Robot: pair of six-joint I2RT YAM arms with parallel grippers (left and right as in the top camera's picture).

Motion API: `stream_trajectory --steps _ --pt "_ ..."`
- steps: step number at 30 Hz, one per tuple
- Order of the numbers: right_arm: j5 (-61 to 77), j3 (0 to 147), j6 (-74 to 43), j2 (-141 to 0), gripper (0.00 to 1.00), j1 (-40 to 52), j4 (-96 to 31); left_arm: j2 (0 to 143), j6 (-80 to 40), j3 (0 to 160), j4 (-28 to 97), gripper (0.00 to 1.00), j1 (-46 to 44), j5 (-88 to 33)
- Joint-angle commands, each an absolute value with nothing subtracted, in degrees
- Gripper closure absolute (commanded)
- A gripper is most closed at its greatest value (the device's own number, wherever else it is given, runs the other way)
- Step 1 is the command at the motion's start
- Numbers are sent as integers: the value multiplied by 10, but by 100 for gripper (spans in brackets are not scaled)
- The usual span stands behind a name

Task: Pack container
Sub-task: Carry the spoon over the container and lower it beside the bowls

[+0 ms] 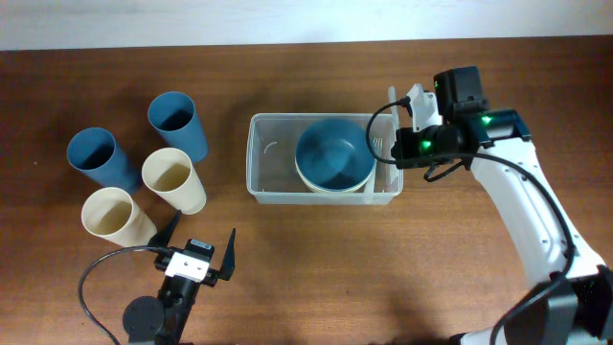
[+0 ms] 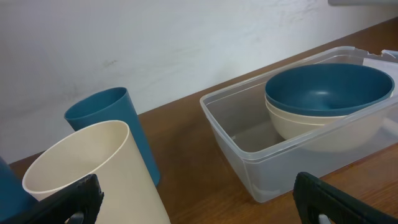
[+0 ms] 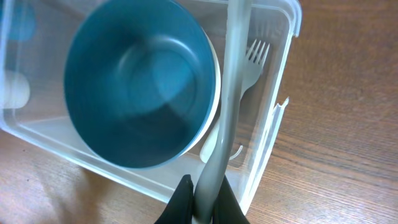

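Right claw [image 3: 202, 200], bottom of its wrist view, is clamped on a pale utensil [image 3: 231, 93] above the container [image 1: 271, 158], mid-frame overhead on the tabletop [image 1: 316, 278]. Nested bowls [image 1: 333, 153] fill its right half; best lower the utensil into the narrow gap beside the fork [image 3: 258, 56], clear of the rim. Left claw [image 1: 205, 228], lower left overhead, gapes empty.

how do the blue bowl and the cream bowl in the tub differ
Colour: the blue bowl is dark blue, the cream bowl off-white.
Position: the blue bowl sits nested inside the cream bowl.
Visibility: the blue bowl's inside shows; of the cream bowl only rim and wall.
Both are round, open side up, in the container.
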State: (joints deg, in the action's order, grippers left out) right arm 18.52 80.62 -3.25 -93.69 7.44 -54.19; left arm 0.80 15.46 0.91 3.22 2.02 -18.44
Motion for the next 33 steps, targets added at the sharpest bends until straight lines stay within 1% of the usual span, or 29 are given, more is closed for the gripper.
stream_trajectory --steps 1,20,21,23,24,25,26,28,33 --pt "174 798 -66 -952 96 79 -541 4 160 5 33 0 23 -180" --pt "173 752 -80 -962 96 95 -538 4 160 5 33 0 23 -180" --pt "173 752 -80 -962 92 95 -537 4 160 5 33 0 23 -180" --pt "173 752 -80 -962 74 95 -534 4 160 5 33 0 23 -180" --pt "173 752 -80 -962 60 94 -533 4 160 5 33 0 23 -180" --pt "173 752 -80 -962 50 94 -531 4 160 5 33 0 23 -180" --pt "173 752 -80 -962 45 94 -529 4 160 5 33 0 23 -180" --pt "174 752 -80 -962 41 94 -522 4 160 5 33 0 23 -180" --pt "174 759 -80 -962 41 93 -517 4 160 5 33 0 23 -180"
